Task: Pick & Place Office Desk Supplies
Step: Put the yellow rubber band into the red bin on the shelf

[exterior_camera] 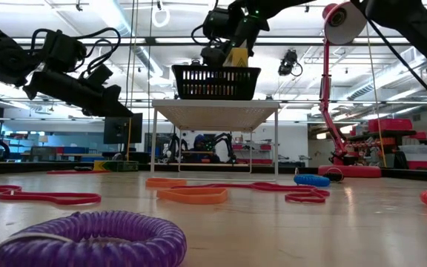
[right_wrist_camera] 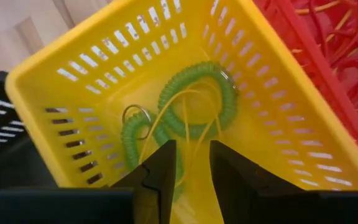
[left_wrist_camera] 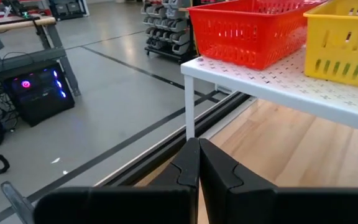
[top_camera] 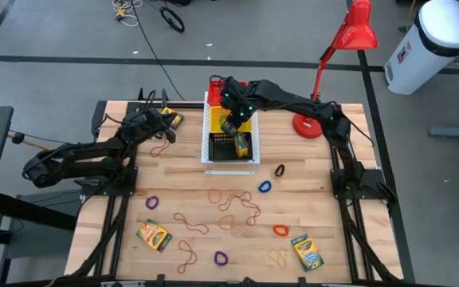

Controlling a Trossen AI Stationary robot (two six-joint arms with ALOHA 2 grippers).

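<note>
Right tool (right_wrist_camera: pixel 191 165), fingers slightly spread and empty, hangs over the yellow basket (right_wrist_camera: pixel 55 87) holding green coil loops (right_wrist_camera: pixel 197 99). Red basket (right_wrist_camera: pixel 328 56) adjoins. Left tool (left_wrist_camera: pixel 197 168) is pressed together beside the white board (left_wrist_camera: pixel 278 81).

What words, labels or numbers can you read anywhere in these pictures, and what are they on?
No text can be read.
Crayon box near the left front: printing too small to read.
Crayon box near the right front: printing too small to read.
White bin beyond the table: a red and dark label, blurred.
Yellow basket and red basket: no lettering visible.
</note>
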